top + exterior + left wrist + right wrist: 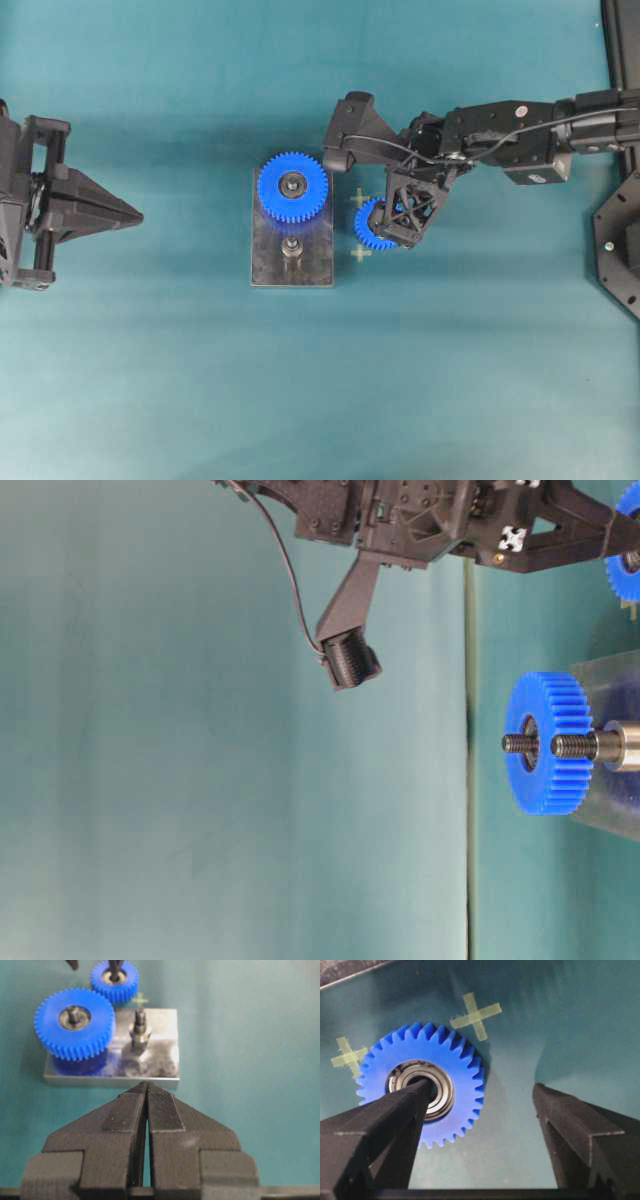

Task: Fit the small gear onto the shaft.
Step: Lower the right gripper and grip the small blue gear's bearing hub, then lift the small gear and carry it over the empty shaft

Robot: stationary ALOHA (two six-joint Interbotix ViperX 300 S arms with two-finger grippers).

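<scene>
Small gear lying flat on the bench, just right of the plate with the bare shaft. Right tool spread wide, holding nothing, one fingertip over the hub hole. Can't tell if touching. Left tool pressed together, empty.

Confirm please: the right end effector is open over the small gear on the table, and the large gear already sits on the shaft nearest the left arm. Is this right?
One detail is wrong. The right end effector is open over the small gear, but the shaft is bare; the large gear sits on the other post beside it. The left wrist view shows this.
</scene>
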